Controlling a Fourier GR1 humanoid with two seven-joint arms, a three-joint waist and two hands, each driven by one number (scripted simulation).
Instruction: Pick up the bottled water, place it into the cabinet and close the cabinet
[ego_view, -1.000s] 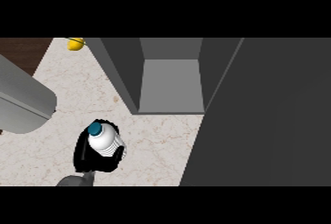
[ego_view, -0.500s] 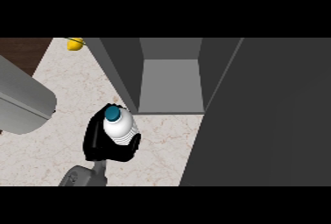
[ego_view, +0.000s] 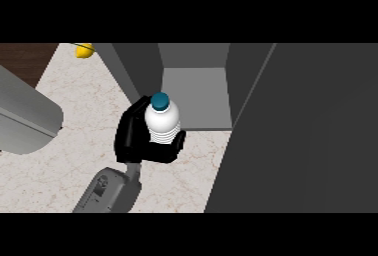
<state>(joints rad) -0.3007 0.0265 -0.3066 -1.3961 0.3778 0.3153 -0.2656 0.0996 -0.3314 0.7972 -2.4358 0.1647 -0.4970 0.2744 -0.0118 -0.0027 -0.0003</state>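
**Desk:** Entry one, the task's thing?

**Me:** Bottled water (ego_view: 164, 122): white body, blue cap (ego_view: 160, 101), roughly upright. It sits in my left hand (ego_view: 133, 142), whose fingers and thumb are curled round its lower half. It hangs above the counter (ego_view: 66, 170), just at the open front of the cabinet (ego_view: 136, 65), close to the left wall. It is not yet inside.

**Desk:** Entry two, the cabinet?

**Me:** Open. The grey shelf floor shows beyond the bottle. The door (ego_view: 310, 140) is swung out and fills the right side of my view.

**Desk:** Left hand?

**Me:** It's holding the bottle.

**Desk:** Step in hand?

**Me:** I judge it to be the carry. The pick-up is done, while placing and closing are not. The next move calls for:
- easing the bottle forward and a little right, so it clears the left wall's front edge;
- lowering it upright onto the shelf floor;
- letting go and drawing my hand out before I deal with the door.
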